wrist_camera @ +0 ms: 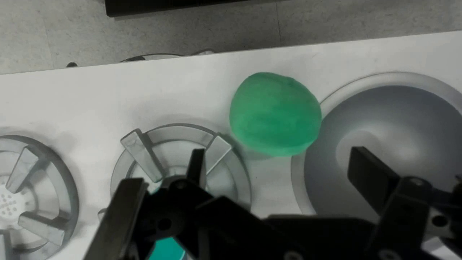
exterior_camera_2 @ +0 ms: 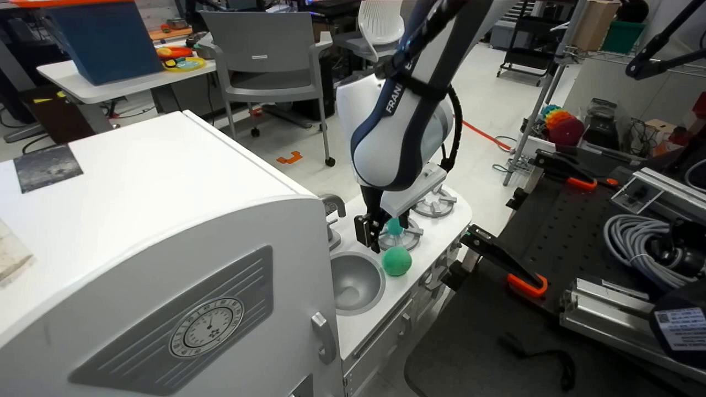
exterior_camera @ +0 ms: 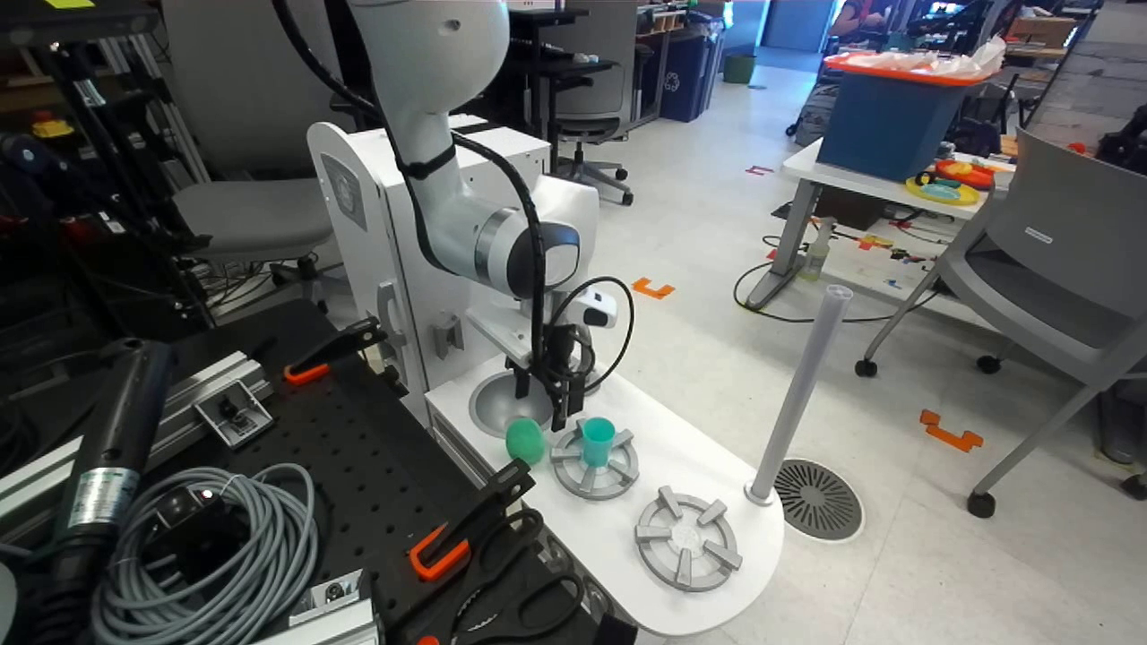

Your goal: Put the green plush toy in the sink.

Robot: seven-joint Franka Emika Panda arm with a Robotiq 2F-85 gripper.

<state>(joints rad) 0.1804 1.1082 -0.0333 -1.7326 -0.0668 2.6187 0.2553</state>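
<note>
Find green plush toy on table, just outside sink, in gap betw. sink & nearest grate; not in yet. Can't tell if touching sink's rim. See hand hanging above same side of sink, fingers well apart, nothing held. Prob. spread that wide to take a soft, round lump w/o bumping it, one finger sink-side, one on far side from sink. Looks set back from toy, twd sink's faucet, so likely needs a shift off that side, then down. W/ toy so near sink's rim, should need only a short lift & sideways carry; approx. start of task. Watch teal cup, upright on that grate, farther from sink than toy: prob. just clutter, but close enough to get clipped on way down. Should squash some, so squeeze lightly; if pinched off-ctr, could roll. Release low over sink's middle, clear of faucet, to avoid bouncing out.
</note>
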